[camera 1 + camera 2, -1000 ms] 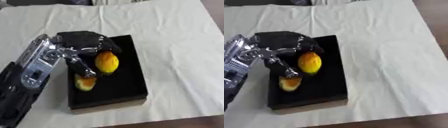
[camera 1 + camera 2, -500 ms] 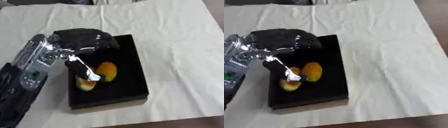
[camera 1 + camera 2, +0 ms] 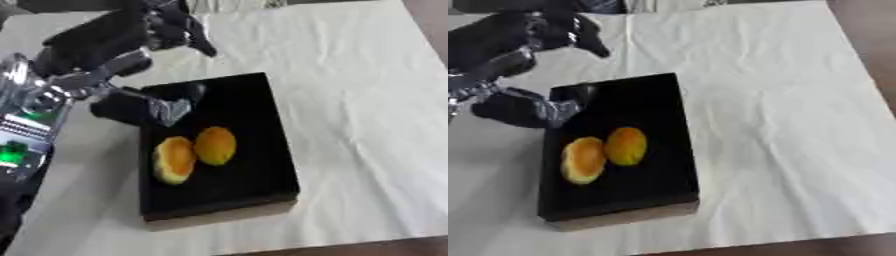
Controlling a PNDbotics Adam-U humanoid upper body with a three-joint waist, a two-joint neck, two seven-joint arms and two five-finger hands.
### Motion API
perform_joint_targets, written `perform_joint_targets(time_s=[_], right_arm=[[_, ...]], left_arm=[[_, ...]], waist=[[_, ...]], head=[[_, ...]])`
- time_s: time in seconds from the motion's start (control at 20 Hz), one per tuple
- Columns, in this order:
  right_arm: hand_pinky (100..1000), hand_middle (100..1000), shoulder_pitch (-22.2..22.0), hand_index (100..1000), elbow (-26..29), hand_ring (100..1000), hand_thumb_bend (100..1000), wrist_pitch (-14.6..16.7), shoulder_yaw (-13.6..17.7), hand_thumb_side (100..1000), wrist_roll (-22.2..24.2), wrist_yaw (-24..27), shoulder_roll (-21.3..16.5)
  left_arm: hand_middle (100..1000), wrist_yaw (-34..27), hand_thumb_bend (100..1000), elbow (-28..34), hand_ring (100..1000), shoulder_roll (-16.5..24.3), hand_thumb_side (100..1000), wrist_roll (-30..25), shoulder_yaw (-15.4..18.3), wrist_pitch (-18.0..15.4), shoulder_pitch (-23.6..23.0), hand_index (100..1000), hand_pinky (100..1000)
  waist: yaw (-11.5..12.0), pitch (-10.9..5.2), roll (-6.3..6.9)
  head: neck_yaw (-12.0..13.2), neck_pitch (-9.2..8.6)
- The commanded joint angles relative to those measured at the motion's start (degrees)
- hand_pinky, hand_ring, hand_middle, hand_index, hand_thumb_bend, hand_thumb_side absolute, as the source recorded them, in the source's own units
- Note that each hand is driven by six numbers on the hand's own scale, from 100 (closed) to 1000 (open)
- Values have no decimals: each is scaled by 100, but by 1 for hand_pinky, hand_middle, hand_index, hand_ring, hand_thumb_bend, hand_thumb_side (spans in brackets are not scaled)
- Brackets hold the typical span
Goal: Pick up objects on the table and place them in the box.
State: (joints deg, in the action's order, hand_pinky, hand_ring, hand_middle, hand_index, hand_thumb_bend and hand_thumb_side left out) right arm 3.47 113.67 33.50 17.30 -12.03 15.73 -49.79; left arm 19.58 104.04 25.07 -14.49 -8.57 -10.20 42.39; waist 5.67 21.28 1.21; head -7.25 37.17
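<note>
Judging by what lies here, you have two orange fruits [image 3: 197, 152] in the box [image 3: 254, 187]; your left robot hand [image 3: 140, 25] hangs empty, fingers relaxed, above the white cloth and the box's far left corner

The tabletop [image 3: 429, 20] shows brown at the right edge and along the near edge. A creased white cloth [image 3: 350, 100] covers nearly all of it. A black box [image 3: 254, 125] lies on the cloth, left of the middle, long side running away from the camera.
</note>
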Motion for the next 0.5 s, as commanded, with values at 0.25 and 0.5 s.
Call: perform_joint_targets(time_s=[0.25, 0.5], right_arm=[[943, 657, 144, 842, 92, 905, 100, 238, 150, 207, -71, 31, 178], [943, 669, 479, 842, 92, 901, 100, 389, 95, 162, -102, 1, 491]], left_arm=[[737, -1241, 101, 1009, 874, 879, 470, 2828, 1794, 193, -811, 855, 829], [761, -1288, 132, 1054, 882, 910, 721, 4214, 2428, -498, -1113, 879, 847]], waist=[[50, -17, -65], [71, 37, -115]], head=[[-101, -166], [-27, -177]])
